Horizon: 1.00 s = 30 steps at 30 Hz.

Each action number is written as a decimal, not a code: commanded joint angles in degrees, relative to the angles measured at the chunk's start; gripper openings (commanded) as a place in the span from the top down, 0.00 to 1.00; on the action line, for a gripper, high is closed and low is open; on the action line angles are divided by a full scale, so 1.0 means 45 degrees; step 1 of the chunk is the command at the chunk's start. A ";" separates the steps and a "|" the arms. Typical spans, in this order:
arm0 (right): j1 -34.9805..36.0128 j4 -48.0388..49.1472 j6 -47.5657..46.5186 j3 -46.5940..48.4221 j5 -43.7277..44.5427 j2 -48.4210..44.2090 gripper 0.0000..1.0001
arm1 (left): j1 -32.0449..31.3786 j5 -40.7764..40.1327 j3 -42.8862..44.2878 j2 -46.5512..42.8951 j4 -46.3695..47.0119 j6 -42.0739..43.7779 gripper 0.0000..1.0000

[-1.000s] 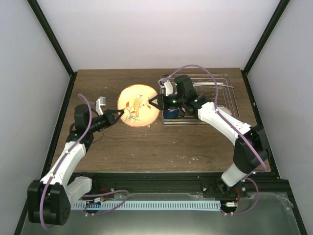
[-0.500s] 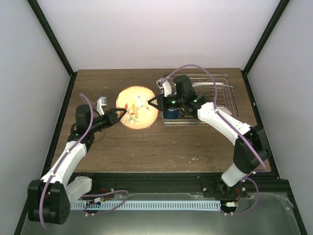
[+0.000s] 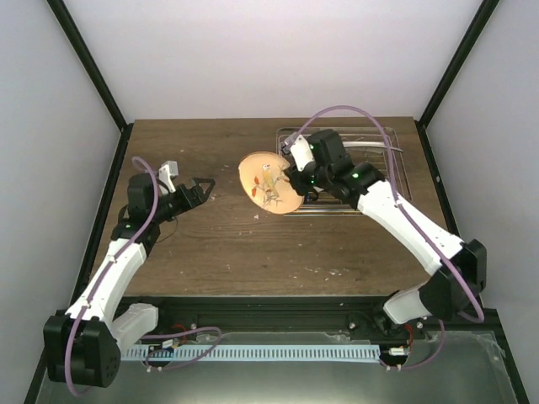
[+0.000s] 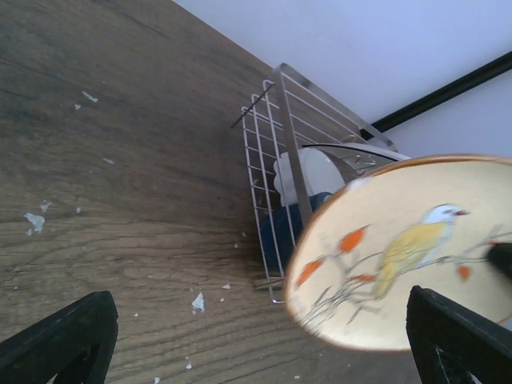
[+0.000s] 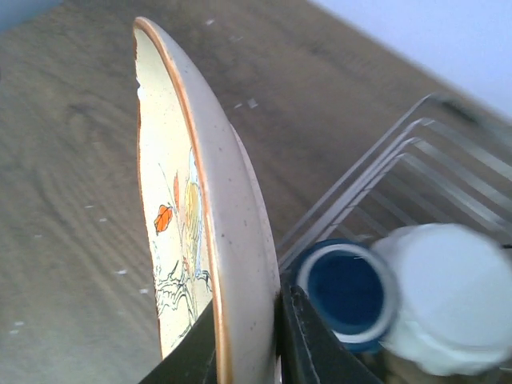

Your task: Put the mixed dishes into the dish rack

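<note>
R jaws are pinched tight on the rim of the round orange-rimmed plate (image 5: 192, 240), the one w/ a yellow bird painted on its face. It is held up off the tabletop (image 3: 210, 252), tipped about halfway, face turned away from the dish rack (image 3: 383, 168) and hanging just beside the rack's left rim. Inside that near-left corner sit the dark blue mug (image 5: 346, 292), mouth up, and the small white bowl (image 5: 448, 296) touching it, both right behind the plate's back. So the step in hand looks like slotting the plate into the rack. To do it well: turn the plate upright, lift its lower edge over the raised rim, carry it past mug and bowl to a free stretch of bars, line the edge up w/ a gap btwn two wires, lower till the wires take the weight, and only then let go. The grip is only on the rim, so go slow and w/o twisting or the plate may swing. A pale curved shape further back in the rack may be the cream plate, but I can't tell for sure. L jaws are spread wide and empty, held up over bare tabletop, well apart from the plate; best they wait there.
</note>
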 commanded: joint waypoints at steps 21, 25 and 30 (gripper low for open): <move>-0.0054 0.3742 -1.5854 -0.2833 0.5311 -0.6070 0.99 | 0.0009 0.0357 0.0786 0.1653 0.0464 0.0332 0.00; -0.0114 0.4648 -1.7288 -0.3162 0.6052 -0.6606 0.99 | 0.0005 0.0365 0.0681 0.1593 0.0469 0.0362 0.00; -0.0429 0.4917 -1.8450 -0.3563 0.6835 -0.6906 0.99 | 0.0009 0.0407 0.0527 0.1549 0.0556 0.0316 0.00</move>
